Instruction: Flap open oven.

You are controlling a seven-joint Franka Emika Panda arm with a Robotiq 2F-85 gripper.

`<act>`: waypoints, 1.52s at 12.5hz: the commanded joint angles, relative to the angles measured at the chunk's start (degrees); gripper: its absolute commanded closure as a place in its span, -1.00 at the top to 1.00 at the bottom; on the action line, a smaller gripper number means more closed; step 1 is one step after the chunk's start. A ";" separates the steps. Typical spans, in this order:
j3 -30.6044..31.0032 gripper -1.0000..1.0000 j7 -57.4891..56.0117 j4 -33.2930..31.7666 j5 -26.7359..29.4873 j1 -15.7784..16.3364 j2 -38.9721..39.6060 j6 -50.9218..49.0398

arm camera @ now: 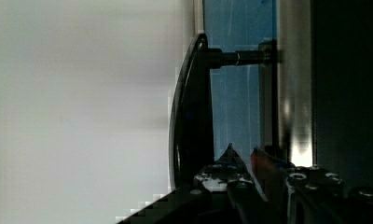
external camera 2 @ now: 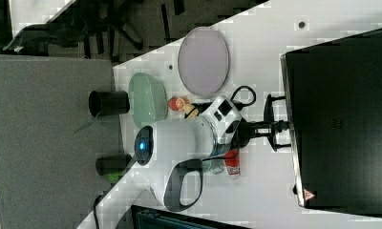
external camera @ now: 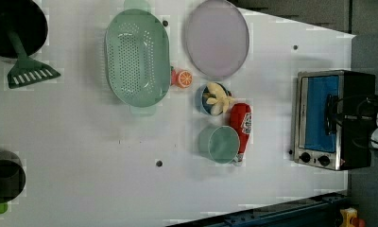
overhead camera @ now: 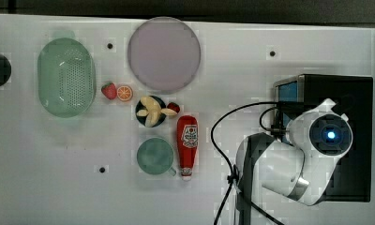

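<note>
The oven (overhead camera: 359, 93) stands at the top view's right, its black top partly under my arm. Its blue glass door (external camera: 319, 113) sits upright in the silver frame, with two black knobs (external camera: 314, 158) beside it. My gripper (external camera 2: 277, 126) points down at the oven (external camera 2: 342, 119) front, at the middle of the black door handle (external camera 2: 270, 102). In the wrist view the handle (arm camera: 189, 116) is a curved black bar held off the glass (arm camera: 236, 93). My gripper (arm camera: 244, 151) sits between the bar and the door. Its tips stand a narrow gap apart with nothing between them.
A red ketchup bottle (overhead camera: 188, 145), a green cup (overhead camera: 155, 156) and a bowl of banana pieces (overhead camera: 152, 111) lie toward the top view's middle. Behind the bowl is a lilac plate, and farther toward the top view's left is a green colander (overhead camera: 66, 77). My black cable (overhead camera: 223, 122) loops beside the oven.
</note>
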 commanded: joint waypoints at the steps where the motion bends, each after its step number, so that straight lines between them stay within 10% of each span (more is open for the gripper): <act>1: 1.95 -0.65 -0.08 -0.08 -0.18 1.12 -0.25 0.20; 13: 11.11 -0.65 36.13 -2.74 -30.06 6.47 1.99 -5.07; 19: 13.83 -0.65 42.93 -2.44 -31.77 8.09 8.56 -5.29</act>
